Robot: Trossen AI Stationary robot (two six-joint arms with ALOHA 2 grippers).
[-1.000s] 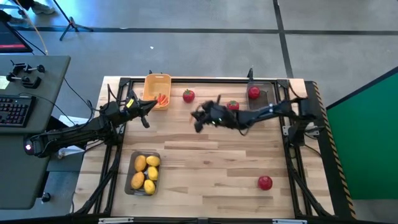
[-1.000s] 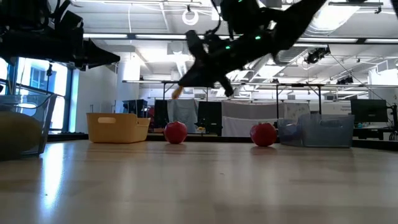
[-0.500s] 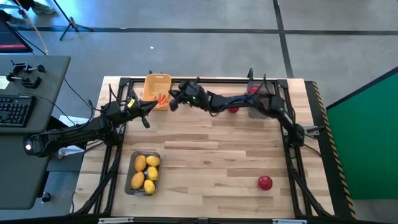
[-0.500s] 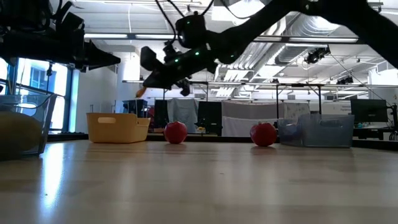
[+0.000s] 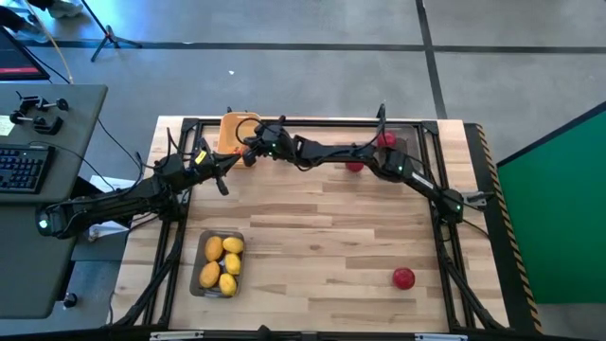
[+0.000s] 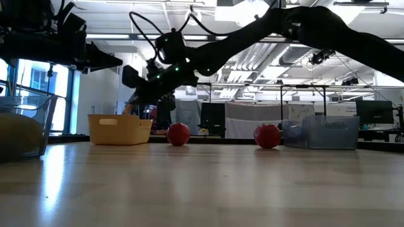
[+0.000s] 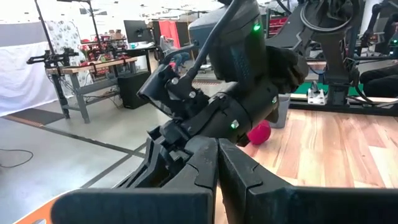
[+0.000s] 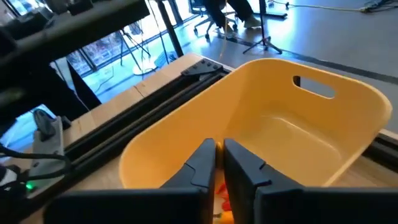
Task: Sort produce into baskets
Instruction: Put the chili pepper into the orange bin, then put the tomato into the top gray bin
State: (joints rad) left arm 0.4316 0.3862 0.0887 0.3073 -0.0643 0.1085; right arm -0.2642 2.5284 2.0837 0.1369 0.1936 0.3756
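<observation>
The yellow-orange basket [image 5: 237, 124] [image 6: 120, 129] [image 8: 311, 137] stands at the table's far left, and my right gripper [image 5: 249, 152] [image 8: 216, 157] hangs over its near end, fingers all but shut. An orange-red carrot piece [image 8: 219, 188] shows in the slit between them. My left gripper [image 5: 227, 163] [image 7: 217, 155] waits shut just left of the basket, pointing at the right arm. Several lemons lie in a grey tray [image 5: 219, 237] near the front left. Red fruits rest on the table [image 5: 404, 278] [image 6: 178, 133] [image 6: 267, 135]. My right gripper has the carrot piece [image 8: 218, 184] between its two fingers, which slant down from the table's right over the basket's near end. The fingers hide the place of contact, so which part of the piece they have cannot be told. The piece is clear of the table.
A second grey tray [image 5: 407, 150] [image 6: 322, 133] with a red fruit [image 5: 385, 139] stands at the far right. My right arm stretches along the far edge over another red fruit [image 5: 354, 167]. Black frame rails edge the table. The middle of the wooden top is bare.
My right gripper has swept from the far middle toward the table's left edge, sinking a little, and now hangs over the yellow basket. The orange piece at its tip has travelled with it.
</observation>
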